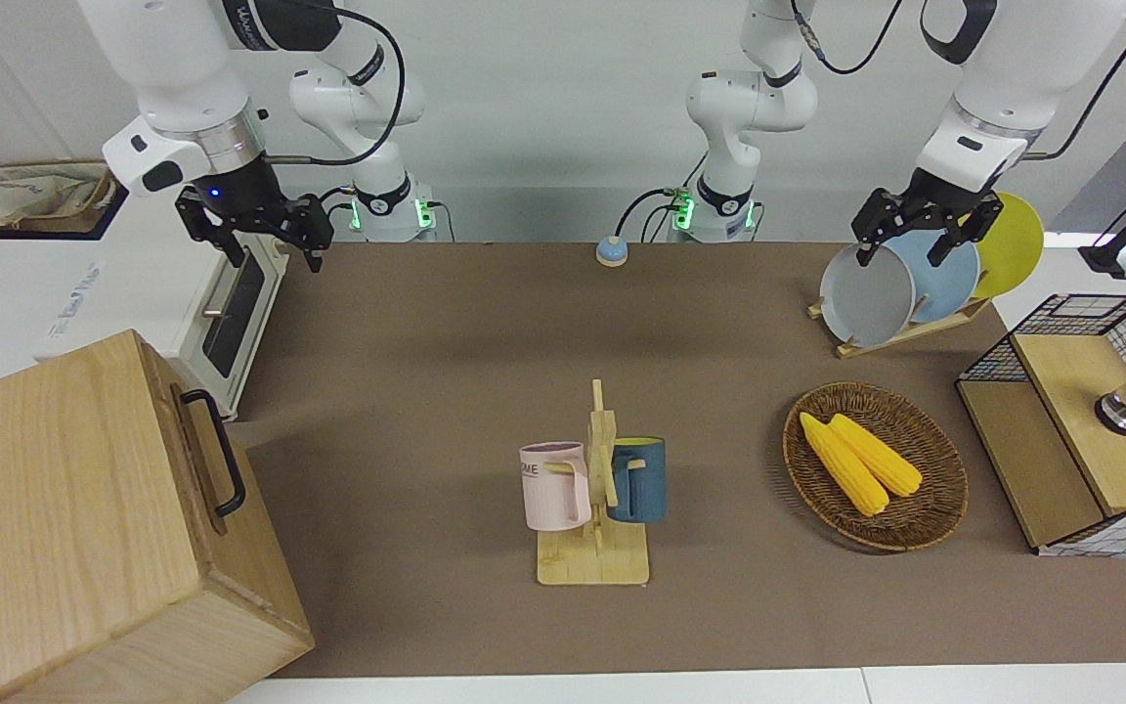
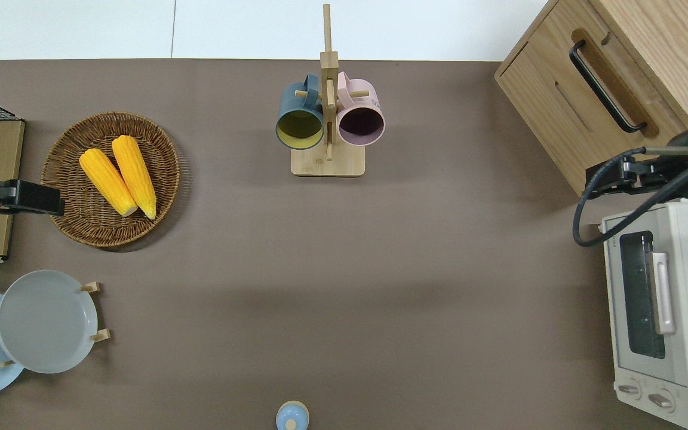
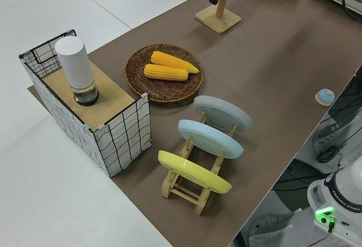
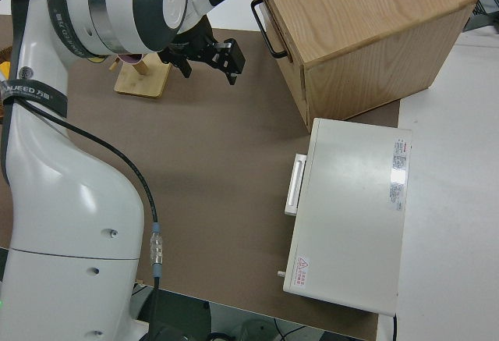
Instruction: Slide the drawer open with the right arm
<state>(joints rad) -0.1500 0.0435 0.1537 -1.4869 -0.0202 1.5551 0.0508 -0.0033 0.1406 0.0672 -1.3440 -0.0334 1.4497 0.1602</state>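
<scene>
The right gripper [image 1: 252, 233] is hanging with fingers spread, gripping nothing, over the toaster oven's [image 1: 231, 308] corner. The drawer [image 1: 194, 445] is sitting shut in the wooden cabinet [image 1: 84, 508] — just beside the oven, farther from the robots. The left arm is parked.

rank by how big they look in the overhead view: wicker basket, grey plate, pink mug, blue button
1. wicker basket
2. grey plate
3. pink mug
4. blue button, partly cut off by the frame edge.

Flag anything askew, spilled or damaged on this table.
Nothing stands out. The drawer is shut, mugs hang on their stand, plates sit in the rack, corn lies in its basket.
</scene>
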